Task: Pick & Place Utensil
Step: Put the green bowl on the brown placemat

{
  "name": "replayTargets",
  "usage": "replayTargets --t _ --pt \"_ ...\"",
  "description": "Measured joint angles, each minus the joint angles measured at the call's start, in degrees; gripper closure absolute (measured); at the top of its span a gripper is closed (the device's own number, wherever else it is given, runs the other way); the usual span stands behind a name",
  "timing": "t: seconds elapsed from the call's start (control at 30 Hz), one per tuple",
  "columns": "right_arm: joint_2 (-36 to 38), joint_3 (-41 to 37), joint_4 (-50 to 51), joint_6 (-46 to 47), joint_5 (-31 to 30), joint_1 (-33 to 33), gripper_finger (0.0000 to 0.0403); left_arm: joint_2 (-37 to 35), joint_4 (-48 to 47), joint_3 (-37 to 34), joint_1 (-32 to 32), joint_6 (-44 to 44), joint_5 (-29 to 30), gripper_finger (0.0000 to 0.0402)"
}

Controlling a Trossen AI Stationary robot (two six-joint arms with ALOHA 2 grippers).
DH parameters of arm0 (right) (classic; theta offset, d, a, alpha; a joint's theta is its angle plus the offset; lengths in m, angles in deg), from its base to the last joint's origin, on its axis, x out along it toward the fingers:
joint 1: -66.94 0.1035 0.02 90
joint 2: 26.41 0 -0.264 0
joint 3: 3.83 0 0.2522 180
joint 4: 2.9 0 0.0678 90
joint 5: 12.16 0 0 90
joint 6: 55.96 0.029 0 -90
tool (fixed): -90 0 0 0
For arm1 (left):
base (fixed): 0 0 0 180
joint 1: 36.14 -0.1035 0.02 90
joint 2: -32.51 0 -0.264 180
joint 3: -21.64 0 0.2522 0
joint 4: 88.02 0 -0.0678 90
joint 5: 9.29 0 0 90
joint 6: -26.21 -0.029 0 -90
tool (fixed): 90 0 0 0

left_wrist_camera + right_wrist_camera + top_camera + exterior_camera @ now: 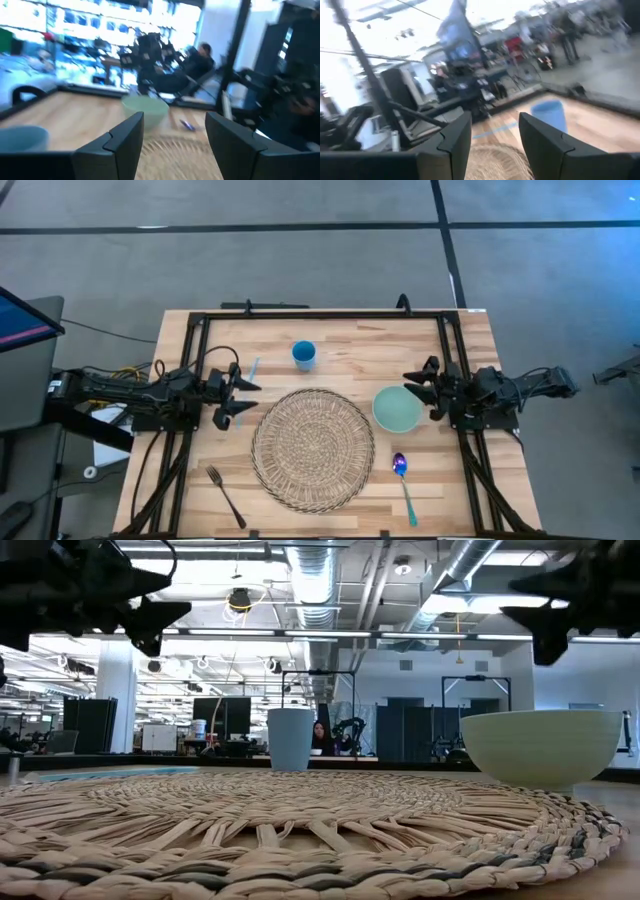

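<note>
A fork [226, 495] with a dark handle lies flat near the table's near-left corner. A spoon [403, 477] with a teal handle and a shiny bowl lies near the near-right side; it also shows in the left wrist view [186, 125]. My left gripper [240, 399] hovers open at the woven mat's left edge, above the table. My right gripper [424, 388] hovers open over the far-right side of the green bowl [397, 409]. Neither touches anything.
A round woven placemat [313, 448] fills the table's middle. A blue cup [304, 355] stands beyond it and a pale green bowl [541, 745] to its right. A thin light-blue stick [254, 369] lies left of the cup. A black frame [320, 314] borders the table.
</note>
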Motion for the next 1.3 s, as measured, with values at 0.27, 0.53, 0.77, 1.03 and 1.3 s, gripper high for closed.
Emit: replayTargets --t 0.27,0.53,0.77,1.03,1.3 --pt "-15.58 1.28 -15.85 0.19 2.54 1.16 0.0244 3.11 4.58 0.00 0.00 3.21 1.23 0.0187" --pt "-39.12 17.09 -8.70 -4.24 1.90 5.04 0.0244 8.94 9.02 0.00 0.00 3.41 1.64 0.0203" --pt "-53.82 32.84 15.29 2.35 -6.37 9.73 0.0244 10.60 9.33 0.00 0.00 3.63 1.62 0.0217" --pt "-66.72 44.90 37.28 17.01 -6.71 12.48 0.0244 11.76 9.49 0.00 0.00 3.63 1.62 0.0223" --pt "-76.28 50.90 49.96 28.59 -5.37 12.94 0.0244 12.07 9.36 0.00 0.00 3.65 1.62 0.0226"
